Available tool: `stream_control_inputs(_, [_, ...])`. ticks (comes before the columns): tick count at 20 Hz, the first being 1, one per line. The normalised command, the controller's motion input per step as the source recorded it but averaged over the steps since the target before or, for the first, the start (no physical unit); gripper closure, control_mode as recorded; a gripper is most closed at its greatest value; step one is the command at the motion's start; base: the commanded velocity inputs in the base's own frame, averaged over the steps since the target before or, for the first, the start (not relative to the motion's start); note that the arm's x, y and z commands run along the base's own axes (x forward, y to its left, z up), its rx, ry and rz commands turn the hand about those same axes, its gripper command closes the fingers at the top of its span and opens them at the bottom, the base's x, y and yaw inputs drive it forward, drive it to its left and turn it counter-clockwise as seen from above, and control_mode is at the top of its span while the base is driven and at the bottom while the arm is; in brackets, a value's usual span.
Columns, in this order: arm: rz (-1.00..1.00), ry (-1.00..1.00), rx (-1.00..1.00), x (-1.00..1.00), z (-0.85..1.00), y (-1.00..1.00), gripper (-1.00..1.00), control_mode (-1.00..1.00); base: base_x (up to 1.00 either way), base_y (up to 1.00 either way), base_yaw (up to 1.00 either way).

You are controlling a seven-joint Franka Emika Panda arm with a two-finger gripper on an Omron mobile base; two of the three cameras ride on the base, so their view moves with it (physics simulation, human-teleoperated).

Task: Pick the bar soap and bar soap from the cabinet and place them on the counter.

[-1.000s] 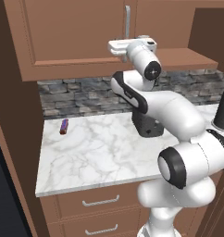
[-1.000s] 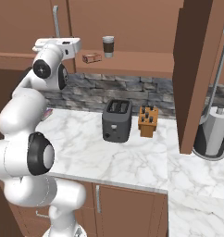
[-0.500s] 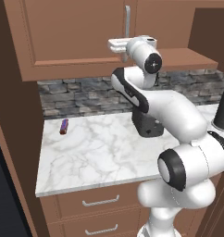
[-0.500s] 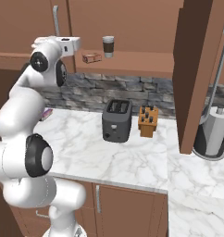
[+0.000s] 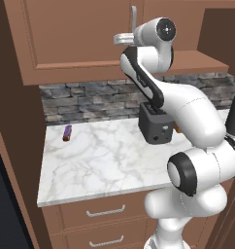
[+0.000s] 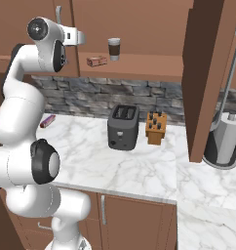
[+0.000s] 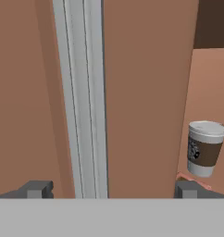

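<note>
On the white marble tabletop (image 6: pixel 139 168), nearest the robot, stood a black toaster (image 6: pixel 123 127) with a wooden knife block (image 6: pixel 155 128) just beside it, and a small purple-and-red stick (image 5: pixel 67 132) lay well apart near the stone backsplash. A paper towel holder (image 6: pixel 226 141) stood at the far right. Higher up, the gripper (image 7: pixel 111 190) hovered at the closed cabinet door (image 5: pixel 80 34), its fingers (image 7: pixel 37 189) spread wide and released, holding nothing, straddling the long silver bar handle (image 7: pixel 84 97). Beyond it, on the open cabinet shelf (image 6: pixel 149 63), the bar soap (image 6: pixel 96 61) lay flat, a small reddish-brown block with a paler pinkish face; whether it was one bar or two stacked could not be told. A brown-and-white paper cup (image 6: pixel 113 49) stood upright just beside it.
</note>
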Motion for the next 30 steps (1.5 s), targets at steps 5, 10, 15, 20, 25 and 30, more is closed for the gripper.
stream_control_inputs(5, [0.00, 0.18, 0.03, 0.38, -0.33, 0.24, 1.00, -1.00, 0.00, 0.00, 0.00])
stream_control_inputs(10, [0.00, 0.08, 0.02, 0.03, -0.45, 0.41, 1.00, -1.00, 0.00, 0.00, 0.00])
stream_control_inputs(15, [-0.01, 0.03, 0.01, -0.14, -0.50, 0.63, 1.00, -1.00, 0.00, 0.00, 0.00])
stream_control_inputs(20, [-0.03, 0.00, 0.00, -0.38, -0.54, 0.81, 1.00, -1.00, 0.00, 0.00, 0.00])
stream_control_inputs(25, [-0.05, 0.00, 0.00, -0.55, -0.54, 0.90, 1.00, -1.00, 0.00, 0.00, 0.00])
stream_control_inputs(30, [-0.06, 0.00, 0.00, -0.57, -0.55, 0.86, 1.00, -1.00, 0.00, 0.00, 0.00])
